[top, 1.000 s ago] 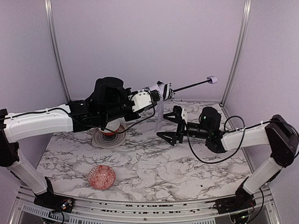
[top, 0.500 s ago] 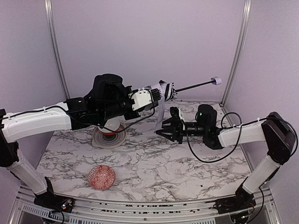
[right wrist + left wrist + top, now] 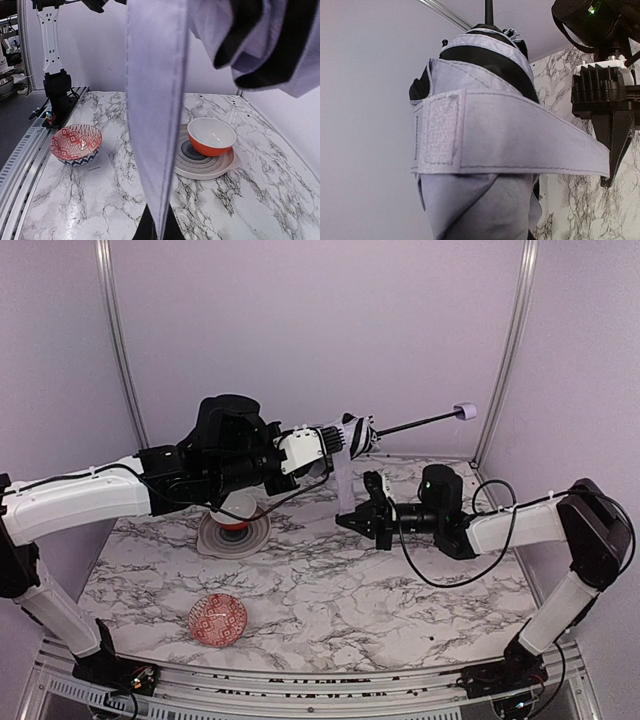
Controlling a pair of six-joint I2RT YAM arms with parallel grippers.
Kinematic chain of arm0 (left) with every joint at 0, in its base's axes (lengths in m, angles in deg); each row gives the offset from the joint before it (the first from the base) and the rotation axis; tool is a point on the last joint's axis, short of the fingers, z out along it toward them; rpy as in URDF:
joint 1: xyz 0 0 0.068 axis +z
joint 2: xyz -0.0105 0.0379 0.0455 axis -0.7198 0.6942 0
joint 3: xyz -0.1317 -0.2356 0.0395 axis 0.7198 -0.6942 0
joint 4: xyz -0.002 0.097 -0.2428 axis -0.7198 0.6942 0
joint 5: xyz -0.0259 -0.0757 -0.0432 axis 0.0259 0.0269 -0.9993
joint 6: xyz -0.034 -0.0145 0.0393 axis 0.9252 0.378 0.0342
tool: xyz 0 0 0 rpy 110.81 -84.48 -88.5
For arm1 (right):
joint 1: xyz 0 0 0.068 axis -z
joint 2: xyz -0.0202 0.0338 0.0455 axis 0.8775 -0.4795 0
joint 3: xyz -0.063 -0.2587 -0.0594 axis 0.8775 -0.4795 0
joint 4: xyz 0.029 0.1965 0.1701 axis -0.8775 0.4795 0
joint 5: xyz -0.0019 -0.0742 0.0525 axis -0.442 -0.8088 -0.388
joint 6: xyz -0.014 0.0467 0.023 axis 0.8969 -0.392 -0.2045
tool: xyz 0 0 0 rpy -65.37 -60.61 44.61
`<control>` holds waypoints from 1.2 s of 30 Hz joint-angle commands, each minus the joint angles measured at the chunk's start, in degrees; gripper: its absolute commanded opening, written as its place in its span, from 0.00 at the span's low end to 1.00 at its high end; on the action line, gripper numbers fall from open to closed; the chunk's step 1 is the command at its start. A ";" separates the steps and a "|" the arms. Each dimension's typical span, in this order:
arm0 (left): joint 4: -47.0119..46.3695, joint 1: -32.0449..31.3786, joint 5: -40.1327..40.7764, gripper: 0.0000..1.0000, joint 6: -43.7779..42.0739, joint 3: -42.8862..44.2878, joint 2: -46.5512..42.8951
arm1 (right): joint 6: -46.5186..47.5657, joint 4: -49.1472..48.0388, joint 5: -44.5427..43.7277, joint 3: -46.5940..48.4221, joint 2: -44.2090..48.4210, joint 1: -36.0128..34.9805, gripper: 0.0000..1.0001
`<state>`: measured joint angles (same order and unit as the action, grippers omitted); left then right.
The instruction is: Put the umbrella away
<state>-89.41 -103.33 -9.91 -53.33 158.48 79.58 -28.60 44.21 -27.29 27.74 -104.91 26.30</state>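
The umbrella (image 3: 348, 436) is folded and held in the air, level, above the table's back. Its black shaft and lavender knob handle (image 3: 465, 411) point right. My left gripper (image 3: 326, 444) is shut on its bundled fabric (image 3: 485, 200); the fingers are hidden in the left wrist view. The closure strap (image 3: 530, 142) with a velcro patch (image 3: 437, 131) hangs down from the bundle. My right gripper (image 3: 352, 517) is shut on the strap's lower end (image 3: 155, 125), which runs down between its black fingertips (image 3: 150, 231).
An orange bowl (image 3: 211, 136) sits on a grey ringed plate (image 3: 205, 165) under the left arm. A red patterned bowl (image 3: 217, 619) stands near the front left. The enclosure's metal posts (image 3: 508, 350) and lavender walls close in the back.
My right gripper moved left toward the hanging strap and went from open to shut on its end. The left arm raised the umbrella slightly.
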 commanded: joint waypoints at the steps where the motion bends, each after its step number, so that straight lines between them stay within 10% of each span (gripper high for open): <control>1: -1.24 0.54 -6.89 0.00 4.44 4.42 -4.51 | -3.46 -4.63 -2.32 0.06 -5.20 3.76 0.00; 17: 22.55 0.56 -48.33 0.00 1.94 6.96 -4.89 | 2.10 -0.81 -7.94 33.08 -23.23 14.46 0.00; 28: 41.49 6.93 -62.95 0.00 -5.08 0.71 2.44 | 11.70 -5.73 -2.35 24.36 -8.75 14.62 0.00; 36: 12.18 8.48 -60.57 0.00 12.59 -7.11 -4.64 | 11.03 3.13 14.08 19.45 -2.40 14.15 0.00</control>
<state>-74.49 -92.80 -58.43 -44.26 156.56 79.09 -17.80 41.55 -19.95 45.94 -110.77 37.49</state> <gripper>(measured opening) 0.236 0.007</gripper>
